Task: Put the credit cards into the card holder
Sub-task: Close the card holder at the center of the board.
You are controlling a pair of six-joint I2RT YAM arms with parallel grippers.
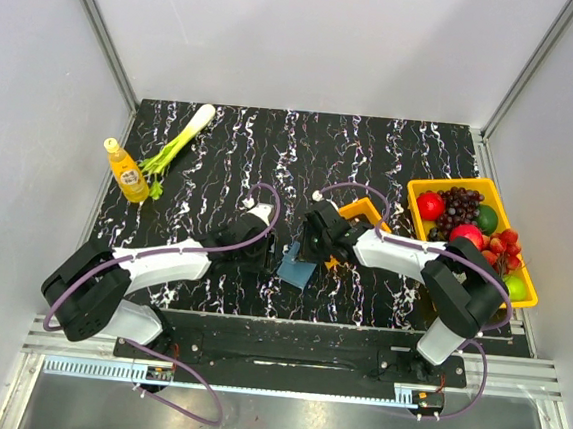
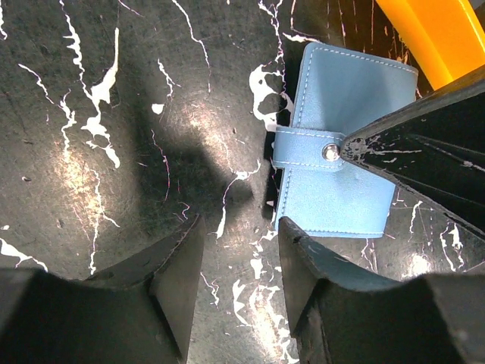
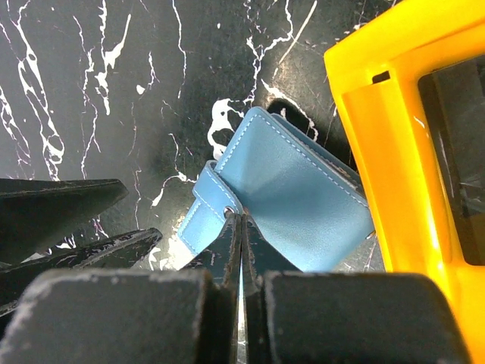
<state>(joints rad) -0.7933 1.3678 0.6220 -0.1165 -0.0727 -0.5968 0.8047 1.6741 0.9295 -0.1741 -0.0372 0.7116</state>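
Observation:
The blue card holder (image 1: 295, 271) lies closed on the black marbled table between my two grippers, its snap strap fastened. It shows in the left wrist view (image 2: 341, 98) and in the right wrist view (image 3: 295, 197). My right gripper (image 3: 241, 218) is shut, its tips pinched at the strap's snap; it also shows from above (image 1: 309, 251). My left gripper (image 2: 239, 227) is open and empty, just left of the holder, apart from it. No credit cards show clearly; a dark flat face (image 3: 455, 167) lies in the small orange tray (image 3: 379, 136), and I cannot tell what it is.
The small orange tray (image 1: 365, 209) stands just behind and right of the holder, touching its far edge. A big yellow bin (image 1: 421, 191) of fruit stands at the right. An orange bottle (image 1: 127, 170) and a leek (image 1: 177, 145) lie at the back left.

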